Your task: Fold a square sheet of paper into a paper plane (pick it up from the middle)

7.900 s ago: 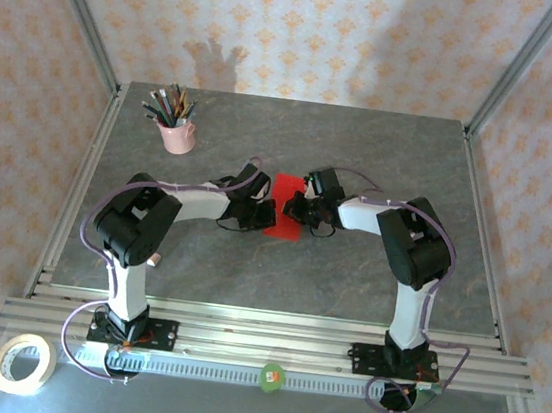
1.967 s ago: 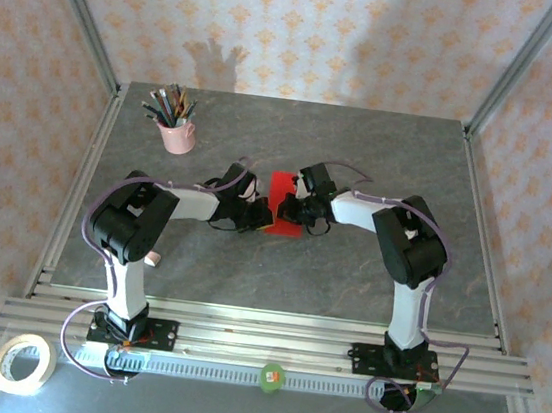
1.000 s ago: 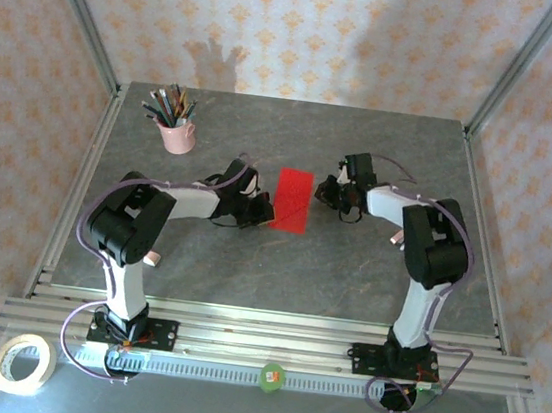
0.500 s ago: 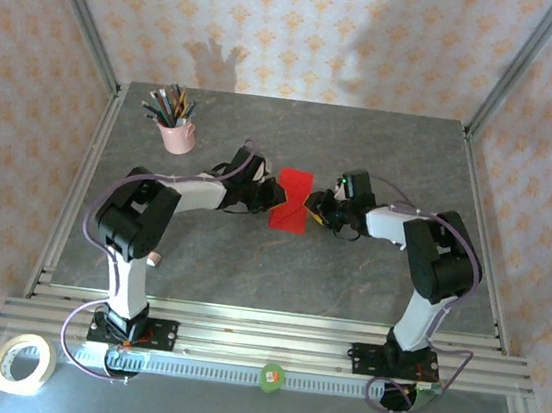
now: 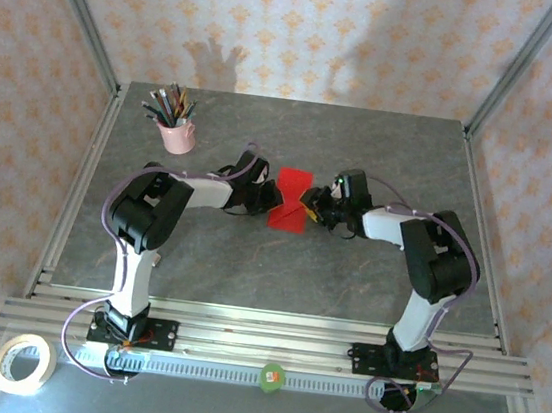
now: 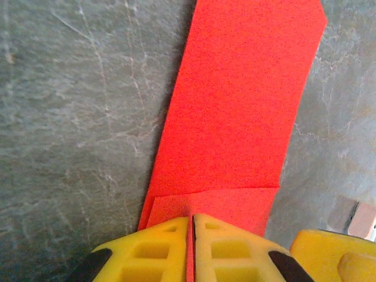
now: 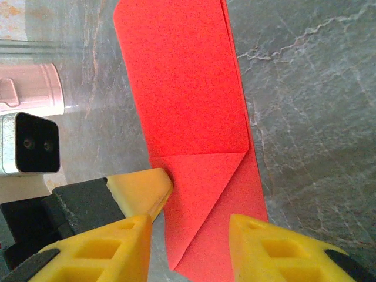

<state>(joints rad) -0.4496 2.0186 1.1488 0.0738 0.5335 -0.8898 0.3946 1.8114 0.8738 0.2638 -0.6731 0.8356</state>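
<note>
Waist pinch on the paper plane (image 5: 293,182), which lay flat on the table to the right of the pink cup (image 5: 175,137) and a little nearer me.
To do it well, I judged both pinches had to sit square opposite each other at mid-length, so the folded strip lifted level without tearing. My left gripper (image 6: 191,226) was clamped flat on the cup-side edge. My right gripper (image 7: 188,235) stood part open astride the far edge, gripping nothing.
</note>
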